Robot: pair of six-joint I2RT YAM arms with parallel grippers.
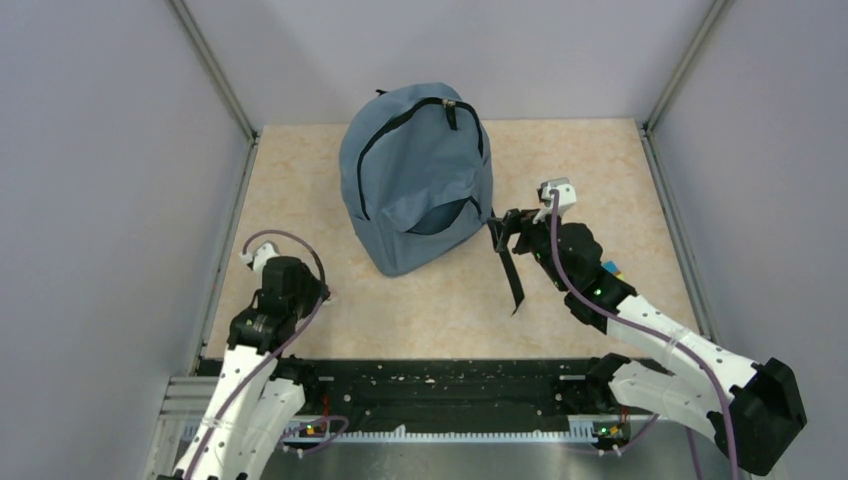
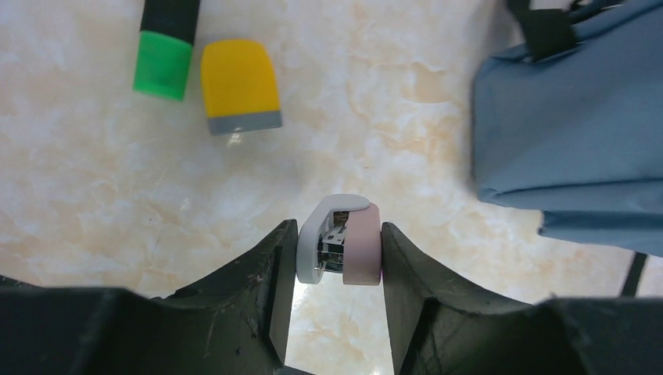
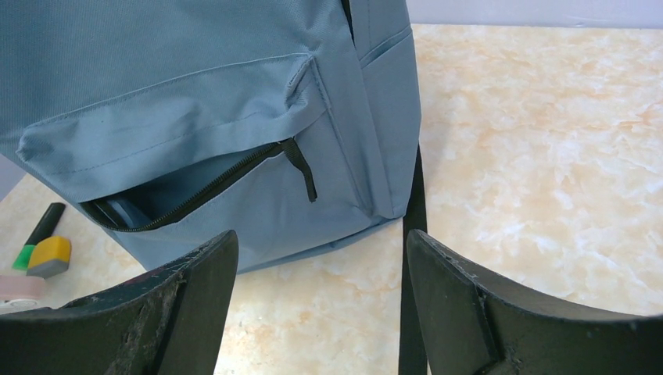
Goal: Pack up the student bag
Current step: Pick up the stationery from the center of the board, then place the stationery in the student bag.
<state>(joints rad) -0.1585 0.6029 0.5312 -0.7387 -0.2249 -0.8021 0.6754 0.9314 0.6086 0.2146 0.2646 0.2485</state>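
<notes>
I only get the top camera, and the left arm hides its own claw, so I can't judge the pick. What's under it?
Observer: A small pink-and-white stapler, held above the table between the fingers of the left claw, which sit against its sides.
Operator: Anything else nearby?
Observer: A green-tipped marker and a yellow, grey-banded block, side by side beyond it.
Operator: And the right claw?
Observer: Open, empty, facing the student bag's unzipped front pocket.
</notes>
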